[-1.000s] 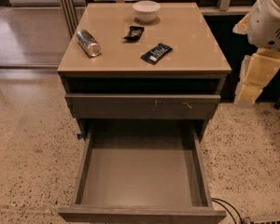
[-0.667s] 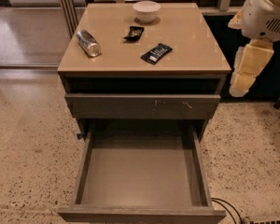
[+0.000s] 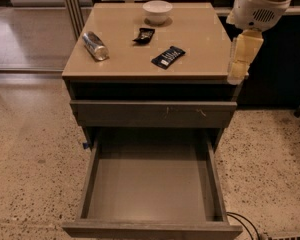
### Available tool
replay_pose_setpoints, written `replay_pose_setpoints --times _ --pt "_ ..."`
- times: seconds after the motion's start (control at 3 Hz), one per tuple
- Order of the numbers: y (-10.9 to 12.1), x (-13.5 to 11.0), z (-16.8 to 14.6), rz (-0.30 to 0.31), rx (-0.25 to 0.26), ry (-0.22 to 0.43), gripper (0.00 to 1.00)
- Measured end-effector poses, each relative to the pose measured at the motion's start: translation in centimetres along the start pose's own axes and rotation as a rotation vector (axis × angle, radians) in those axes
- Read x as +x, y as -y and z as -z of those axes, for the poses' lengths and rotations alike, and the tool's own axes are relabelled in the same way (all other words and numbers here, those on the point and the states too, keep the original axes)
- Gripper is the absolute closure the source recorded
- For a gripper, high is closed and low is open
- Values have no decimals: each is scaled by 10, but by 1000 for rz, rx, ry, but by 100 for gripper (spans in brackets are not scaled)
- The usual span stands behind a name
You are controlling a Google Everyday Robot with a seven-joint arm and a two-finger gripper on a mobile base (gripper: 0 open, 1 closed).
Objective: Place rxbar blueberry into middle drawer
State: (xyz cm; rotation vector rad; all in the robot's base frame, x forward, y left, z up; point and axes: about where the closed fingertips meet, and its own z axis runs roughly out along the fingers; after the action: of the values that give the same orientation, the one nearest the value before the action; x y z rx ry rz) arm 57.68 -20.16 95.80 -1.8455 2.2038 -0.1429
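The rxbar blueberry (image 3: 168, 57), a dark flat bar with white lettering, lies on the tan top of the cabinet (image 3: 200, 34), right of centre. The middle drawer (image 3: 150, 184) is pulled fully out below, and nothing lies on its flat bottom. My gripper (image 3: 239, 69) hangs from the white arm at the cabinet's right edge. It is well above the height of the top, to the right of the bar and apart from it. It holds nothing that I can see.
A white bowl (image 3: 157, 11) stands at the back of the top. A small black packet (image 3: 144, 34) lies in front of it, and a silver can (image 3: 95, 45) lies at the left. The shut drawer front (image 3: 155, 113) has pale scratches. A cable (image 3: 242, 223) lies on the floor at the bottom right.
The arm and gripper have moved left, from beside the cabinet to its right edge. The things on top and the drawer have not moved.
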Motion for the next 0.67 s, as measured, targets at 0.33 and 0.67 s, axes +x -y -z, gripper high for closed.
replay_pose_setpoints --times 0.33,0.67 --pt "46 -44 -43 33 -8 46 0" --pt "50 -46 -45 33 2 56 0"
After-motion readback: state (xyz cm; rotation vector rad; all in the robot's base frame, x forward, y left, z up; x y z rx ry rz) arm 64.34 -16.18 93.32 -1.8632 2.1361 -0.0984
